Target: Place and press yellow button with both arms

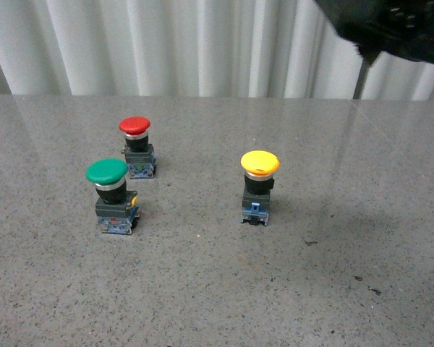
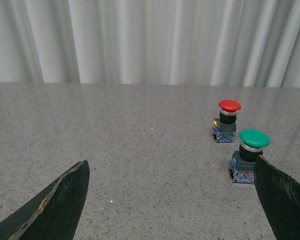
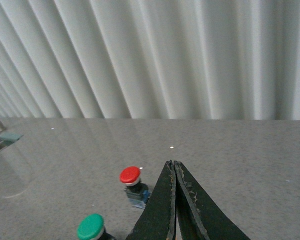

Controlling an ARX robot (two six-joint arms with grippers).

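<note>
1. Nearest in the front view lies a bare stretch of the grey speckled table (image 1: 217, 303), with a few small dark specks on it, nearer than the yellow button and to its right.
2. The yellow button (image 1: 259, 186) stands upright on that table, cap on top and blue-grey base down, with nothing touching it. It serves as the landmark here.
3. The green button (image 1: 111, 196) stands upright well to the left of the yellow button, at about the same depth.
4. The red button (image 1: 137, 147) stands upright left of the yellow button and farther back, just behind the green one and apart from it.
5. A black part of the right arm (image 1: 390, 25) hangs high above the table, nearer than the yellow button and to its right, touching nothing.
6. White pleated curtains (image 1: 166, 43) close off the far edge of the table, behind all three buttons.
7. In the left wrist view the left gripper (image 2: 172, 200) has its jaws spread wide with nothing between them; the green button sits just beside one finger (image 2: 285, 200), the red one beyond it.
8. In the right wrist view the right gripper (image 3: 174, 167) has its fingertips pressed together, holding nothing, raised above the table with the red and green buttons below it.
</note>
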